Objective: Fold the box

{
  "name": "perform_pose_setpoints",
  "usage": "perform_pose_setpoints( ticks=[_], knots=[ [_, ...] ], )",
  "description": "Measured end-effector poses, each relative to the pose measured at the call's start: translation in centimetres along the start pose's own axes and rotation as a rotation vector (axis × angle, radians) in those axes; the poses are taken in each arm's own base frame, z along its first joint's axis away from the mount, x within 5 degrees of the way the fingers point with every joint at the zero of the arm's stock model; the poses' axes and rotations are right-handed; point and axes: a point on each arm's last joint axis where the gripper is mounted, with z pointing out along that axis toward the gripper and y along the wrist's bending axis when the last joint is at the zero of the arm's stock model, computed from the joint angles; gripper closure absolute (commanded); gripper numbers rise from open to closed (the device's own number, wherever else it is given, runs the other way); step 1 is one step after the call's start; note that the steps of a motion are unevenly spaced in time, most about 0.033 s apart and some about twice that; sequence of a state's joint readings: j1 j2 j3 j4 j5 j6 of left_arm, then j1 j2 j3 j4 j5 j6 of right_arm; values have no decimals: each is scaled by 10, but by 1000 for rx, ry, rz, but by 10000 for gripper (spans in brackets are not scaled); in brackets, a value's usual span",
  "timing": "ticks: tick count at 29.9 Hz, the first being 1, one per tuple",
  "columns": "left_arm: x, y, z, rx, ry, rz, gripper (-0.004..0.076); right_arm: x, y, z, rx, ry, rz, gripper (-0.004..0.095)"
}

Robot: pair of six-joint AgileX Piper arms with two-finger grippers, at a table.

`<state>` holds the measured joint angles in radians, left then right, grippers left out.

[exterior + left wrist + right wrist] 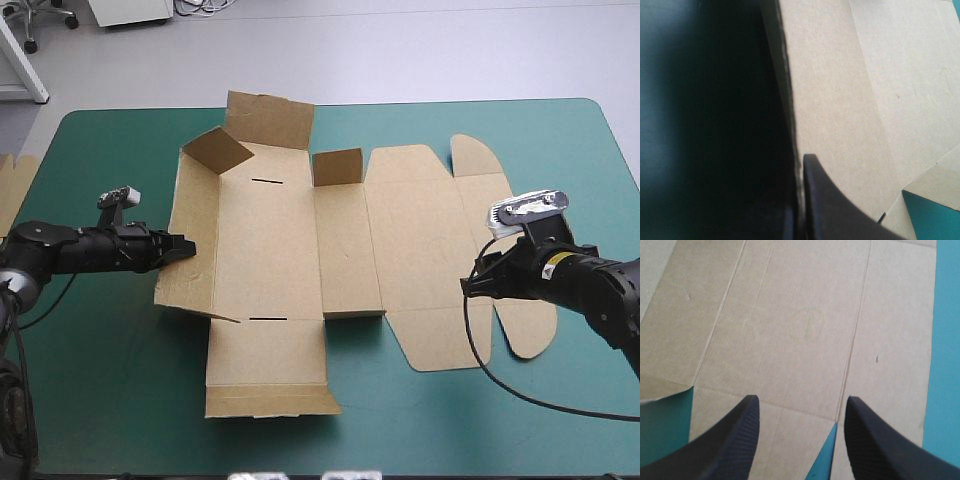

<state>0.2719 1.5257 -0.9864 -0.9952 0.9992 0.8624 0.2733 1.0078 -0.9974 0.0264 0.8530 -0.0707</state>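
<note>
Shadow fills one side of the left wrist view, so only one black finger [827, 205] of the left gripper [186, 247] shows plainly. The other is lost in the dark behind a raised edge of board. The visible finger lies tight against that edge, so the gripper pinches the left wall [195, 230] of the box [300, 260]. The left arm [80, 248] reaches in low and nearly level from the table's left side.

The box lies spread across the middle of the teal-green table [100, 400]. It is mostly flat, with the left wall lifted a little, the far flap [268, 118] tilted up and two small tabs [218, 148] raised.

The right gripper [801, 405] is part open above the box's right-hand panels; whether it touches the board cannot be told. The right arm [590, 285] comes in from the table's right edge and hides part of the rounded flap [530, 335]. A strip of more board [14, 185] is cut off at the table's left edge.
</note>
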Motion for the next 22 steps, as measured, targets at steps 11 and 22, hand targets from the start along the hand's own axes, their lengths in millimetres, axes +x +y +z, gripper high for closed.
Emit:
perform_pose_setpoints(
  ticks=[11,22],
  knots=[
    [-69,-28,10,-60,102,371,734,-4,0,-1,5,-33,-2,474],
    [-118,-50,52,-113,281,674,734,-2,0,-2,3,-6,-2,490]
  ],
)
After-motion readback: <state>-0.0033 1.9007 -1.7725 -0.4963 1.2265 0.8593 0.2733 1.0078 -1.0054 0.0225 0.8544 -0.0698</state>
